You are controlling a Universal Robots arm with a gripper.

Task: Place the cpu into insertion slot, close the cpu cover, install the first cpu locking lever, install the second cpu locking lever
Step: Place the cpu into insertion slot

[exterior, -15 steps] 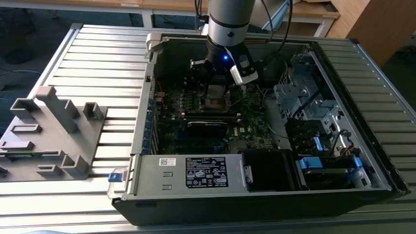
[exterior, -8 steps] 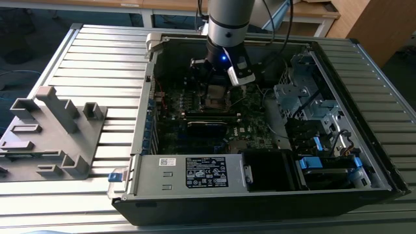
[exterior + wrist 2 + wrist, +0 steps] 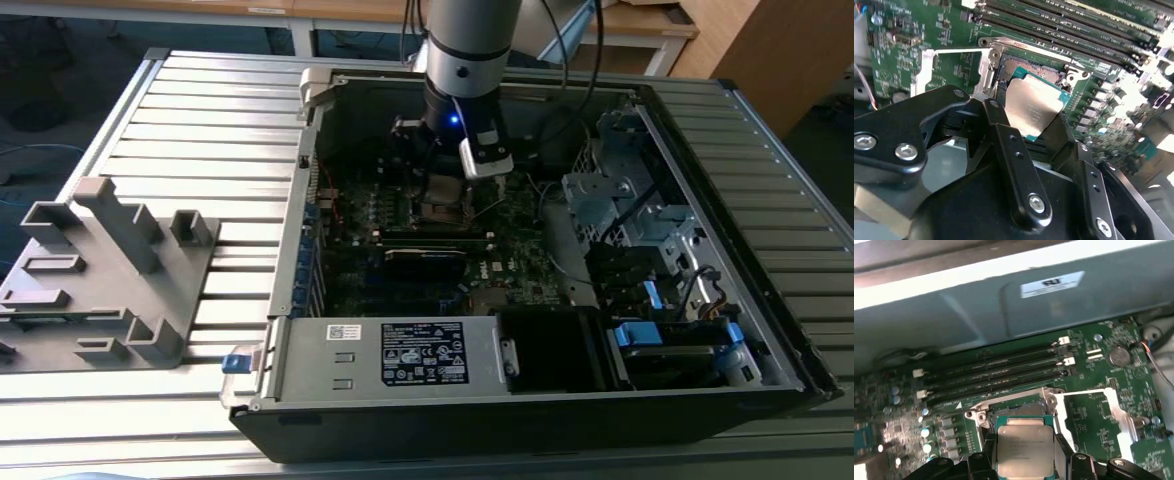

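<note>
My gripper (image 3: 1030,119) is shut on the cpu (image 3: 1035,102), a square chip with a silvery top and a green edge, its black fingers (image 3: 995,116) on two opposite sides. The cpu (image 3: 1025,446) hangs over the insertion slot (image 3: 1021,409), covering the slot's near part; I cannot tell whether it touches. The slot (image 3: 1029,70) shows dark contacts behind the chip. The cpu cover (image 3: 1114,412), a thin silvery frame, lies swung open beside the slot, also in the second wrist view (image 3: 929,62). In the exterior view the gripper (image 3: 447,190) reaches down into the open computer case.
Long black memory slots (image 3: 994,372) run just beyond the socket, with the case wall (image 3: 1004,305) close behind. A drive cage (image 3: 627,200) stands at the exterior view's right, a power supply (image 3: 400,355) in front. A grey fixture (image 3: 107,270) sits on the slatted table.
</note>
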